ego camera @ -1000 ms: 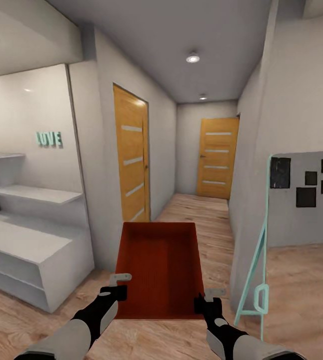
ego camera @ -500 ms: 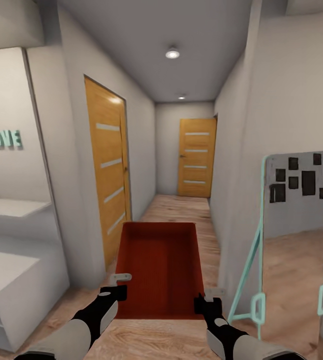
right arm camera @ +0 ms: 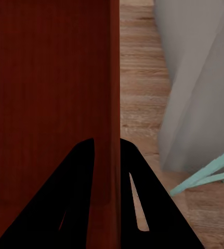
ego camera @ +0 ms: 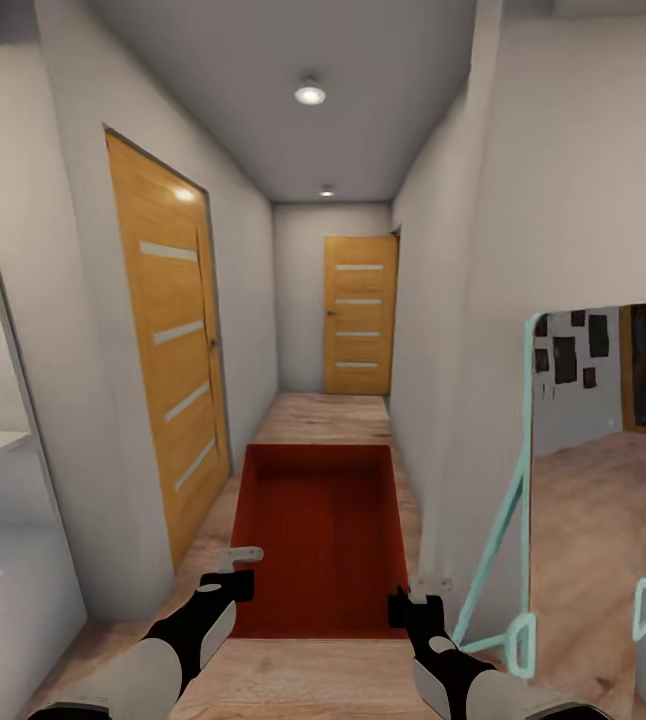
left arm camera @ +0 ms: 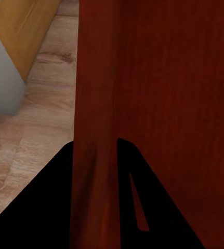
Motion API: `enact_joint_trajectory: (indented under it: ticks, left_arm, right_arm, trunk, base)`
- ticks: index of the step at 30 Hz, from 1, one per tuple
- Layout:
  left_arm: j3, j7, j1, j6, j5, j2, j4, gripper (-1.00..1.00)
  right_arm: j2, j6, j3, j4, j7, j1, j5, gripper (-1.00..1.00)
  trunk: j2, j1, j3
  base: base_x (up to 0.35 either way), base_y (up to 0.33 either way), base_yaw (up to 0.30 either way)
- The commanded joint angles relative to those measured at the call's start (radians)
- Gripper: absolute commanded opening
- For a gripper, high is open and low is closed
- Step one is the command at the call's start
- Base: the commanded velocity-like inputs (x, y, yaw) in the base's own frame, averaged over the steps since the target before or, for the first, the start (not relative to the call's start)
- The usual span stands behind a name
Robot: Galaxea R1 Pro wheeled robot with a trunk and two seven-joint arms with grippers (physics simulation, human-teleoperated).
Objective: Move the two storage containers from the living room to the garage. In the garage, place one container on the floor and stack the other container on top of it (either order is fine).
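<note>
I carry one orange-red storage container (ego camera: 318, 540) level in front of me, above a light wood-plank floor. My left gripper (ego camera: 231, 578) is shut on the container's left wall (left arm camera: 93, 135) near its near corner. My right gripper (ego camera: 408, 600) is shut on the right wall (right arm camera: 112, 119) at the opposite near corner. In both wrist views the thin wall runs between the dark fingers. The container's inside holds nothing. The second container and the garage are out of view.
A narrow corridor runs ahead, with an orange door (ego camera: 168, 340) on the left wall and another orange door (ego camera: 360, 315) at its far end. A teal-framed standing mirror (ego camera: 573, 480) leans close on the right. A white wall corner (ego camera: 73, 400) and shelving stand at left.
The whole view has swung and advanced toward the corridor: the white shelving and "LOVE" sign slid out at left, the doors came closer. Both grippers and the container kept their places.
</note>
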Motion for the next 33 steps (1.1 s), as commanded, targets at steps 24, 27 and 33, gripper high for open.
enact_joint_trajectory:
  ticks: [24, 27, 33]
  left_arm:
    - [0.067, 0.011, -0.001, 0.007, 0.012, 0.001, -0.005, -1.00]
    - [0.067, 0.011, -0.001, 0.007, 0.012, 0.001, -0.005, -1.00]
    - [0.067, 0.011, -0.001, 0.007, 0.012, 0.001, -0.004, -1.00]
  right_arm:
    - [-0.005, -0.008, -0.033, 0.001, -0.008, 0.000, -0.033, -1.00]
    - [-0.005, -0.008, -0.033, 0.001, -0.008, 0.000, -0.033, -1.00]
    - [-0.005, -0.008, -0.033, 0.001, -0.007, 0.000, -0.033, -1.00]
  trunk:
    - [-0.001, 0.001, -0.002]
    - [-0.001, 0.001, -0.002]
    - [-0.001, 0.001, -0.002]
  base:
    - [0.322, 0.151, -0.002]
    - [0.321, 0.151, 0.000]
    - [0.321, 0.150, 0.000]
